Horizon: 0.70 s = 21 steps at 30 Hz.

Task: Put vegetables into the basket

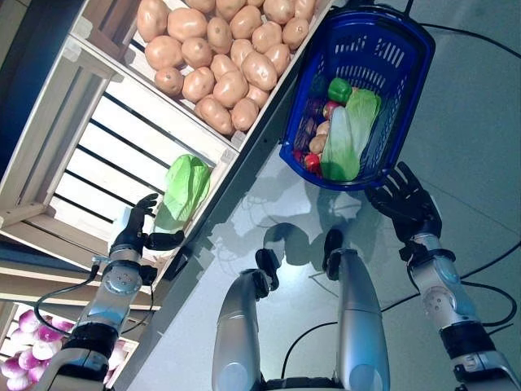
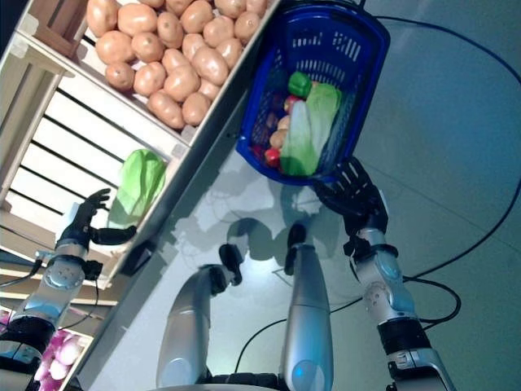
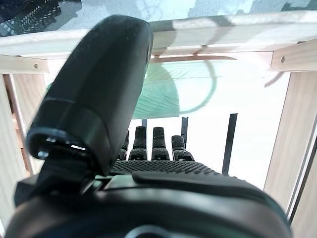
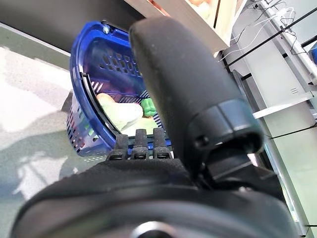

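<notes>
One leafy pale-green cabbage in the slatted wooden crate, probably light, soft, crushable: cup broadly; left robot hand spread empty beside it.

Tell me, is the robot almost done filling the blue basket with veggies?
Partly. The blue basket on the floor already holds cabbages, a green pepper and other vegetables. The left hand, open, is next to one more cabbage in the wooden crate, not holding it. The right hand is spread open by the basket. Potatoes are in their bin.
</notes>
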Available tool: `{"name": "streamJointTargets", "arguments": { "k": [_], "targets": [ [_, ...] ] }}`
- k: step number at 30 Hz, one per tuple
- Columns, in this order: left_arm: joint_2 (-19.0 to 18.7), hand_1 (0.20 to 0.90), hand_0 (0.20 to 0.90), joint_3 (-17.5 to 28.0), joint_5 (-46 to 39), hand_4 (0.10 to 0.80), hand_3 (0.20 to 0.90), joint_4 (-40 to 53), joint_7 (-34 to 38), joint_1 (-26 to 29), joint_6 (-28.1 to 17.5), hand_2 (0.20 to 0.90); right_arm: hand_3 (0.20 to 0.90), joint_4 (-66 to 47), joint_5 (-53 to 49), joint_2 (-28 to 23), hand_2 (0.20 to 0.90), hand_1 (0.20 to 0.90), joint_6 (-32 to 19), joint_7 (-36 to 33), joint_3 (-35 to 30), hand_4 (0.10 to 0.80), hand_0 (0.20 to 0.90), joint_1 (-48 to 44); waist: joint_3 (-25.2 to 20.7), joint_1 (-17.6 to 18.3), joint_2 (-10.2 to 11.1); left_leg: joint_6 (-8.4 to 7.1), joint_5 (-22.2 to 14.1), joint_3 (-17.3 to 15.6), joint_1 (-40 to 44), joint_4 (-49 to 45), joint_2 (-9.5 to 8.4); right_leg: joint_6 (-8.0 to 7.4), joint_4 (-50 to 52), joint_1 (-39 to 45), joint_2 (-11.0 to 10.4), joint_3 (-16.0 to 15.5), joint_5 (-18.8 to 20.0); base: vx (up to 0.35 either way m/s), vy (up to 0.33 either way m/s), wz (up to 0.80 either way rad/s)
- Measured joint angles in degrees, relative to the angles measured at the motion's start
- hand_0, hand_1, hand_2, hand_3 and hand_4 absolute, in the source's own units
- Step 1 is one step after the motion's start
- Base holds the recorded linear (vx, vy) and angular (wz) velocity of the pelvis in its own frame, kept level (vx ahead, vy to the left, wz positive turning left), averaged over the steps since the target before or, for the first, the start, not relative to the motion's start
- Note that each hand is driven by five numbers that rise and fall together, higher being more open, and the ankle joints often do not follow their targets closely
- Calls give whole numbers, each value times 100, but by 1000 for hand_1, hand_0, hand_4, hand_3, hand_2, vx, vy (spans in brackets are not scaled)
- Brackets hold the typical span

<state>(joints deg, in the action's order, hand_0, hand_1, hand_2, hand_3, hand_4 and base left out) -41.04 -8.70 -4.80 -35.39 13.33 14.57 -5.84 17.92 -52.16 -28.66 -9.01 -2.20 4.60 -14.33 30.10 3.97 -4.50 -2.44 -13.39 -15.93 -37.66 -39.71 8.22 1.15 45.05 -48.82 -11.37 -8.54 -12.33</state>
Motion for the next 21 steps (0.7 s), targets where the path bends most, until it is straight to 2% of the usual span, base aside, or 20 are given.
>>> {"name": "streamJointTargets", "arguments": {
  "k": [4,12,15,21],
  "targets": [
    [2,900,900,1,1,800,900,-152,-3,218,96,900,900,-2,-1,-6,900,900,0,0,4,800,900,-87,0,5,2,24,-24,13,-131,-88,56,6,7,-81,43,-19,7,-21,-2,0],
    [40,900,900,-176,79,800,900,-616,-88,835,403,900,900,-7,-28,-26,900,900,0,-1,15,800,900,-234,0,18,4,48,-61,89,-339,-208,66,3,32,-213,45,-47,26,-32,2,2],
    [30,900,900,-217,107,800,900,-643,-87,912,481,900,900,-7,-41,-30,900,900,0,-2,32,800,900,-269,-1,43,5,66,-71,117,-429,-254,67,-8,29,-273,46,-57,33,-11,-2,1],
    [-19,900,900,-225,95,800,900,-1035,-84,1460,780,900,900,1,-67,-81,900,900,-1,-16,45,800,900,-407,-1,124,12,95,-92,188,-697,-414,86,-6,71,-427,58,-121,57,-27,-7,4]
  ]
}}
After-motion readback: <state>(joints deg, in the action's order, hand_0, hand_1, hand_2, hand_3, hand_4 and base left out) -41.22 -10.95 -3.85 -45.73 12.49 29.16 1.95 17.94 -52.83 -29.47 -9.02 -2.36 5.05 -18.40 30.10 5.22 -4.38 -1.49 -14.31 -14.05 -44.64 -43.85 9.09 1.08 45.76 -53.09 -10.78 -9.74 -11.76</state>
